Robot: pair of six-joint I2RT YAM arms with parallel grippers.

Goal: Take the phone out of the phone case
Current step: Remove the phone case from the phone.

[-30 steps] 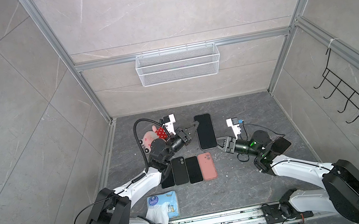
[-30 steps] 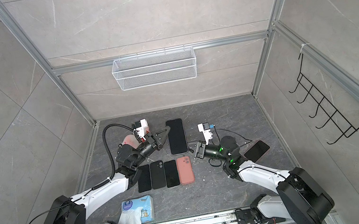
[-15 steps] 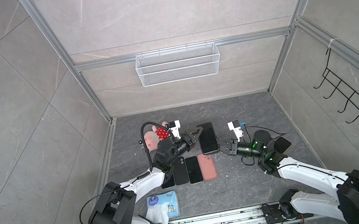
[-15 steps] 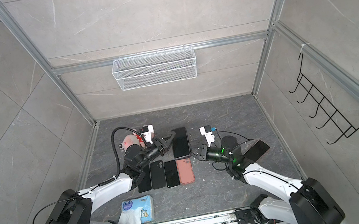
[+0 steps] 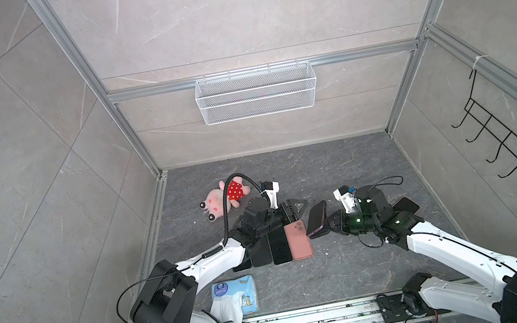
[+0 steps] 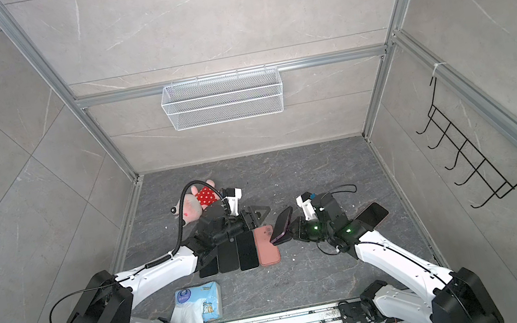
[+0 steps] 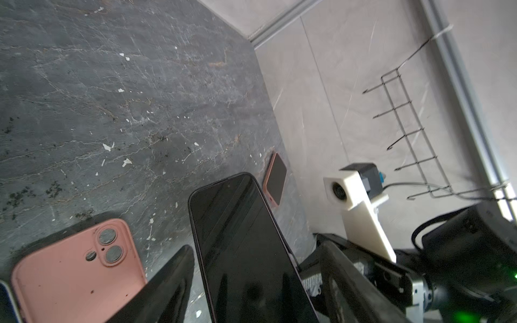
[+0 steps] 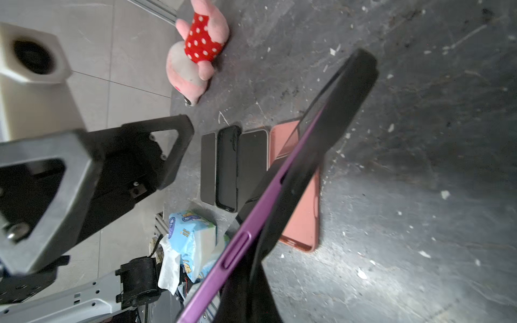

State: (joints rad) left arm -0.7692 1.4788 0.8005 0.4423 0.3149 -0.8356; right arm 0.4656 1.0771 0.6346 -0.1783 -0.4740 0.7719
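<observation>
Purple-edged phone (image 5: 316, 217) is clamped at one end by the right hand (image 5: 329, 225), left hand (image 5: 296, 206) spread empty; a drop could be caused by that thin hold.

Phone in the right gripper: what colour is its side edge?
Purple phone edge, clearest in the right wrist view.
</observation>
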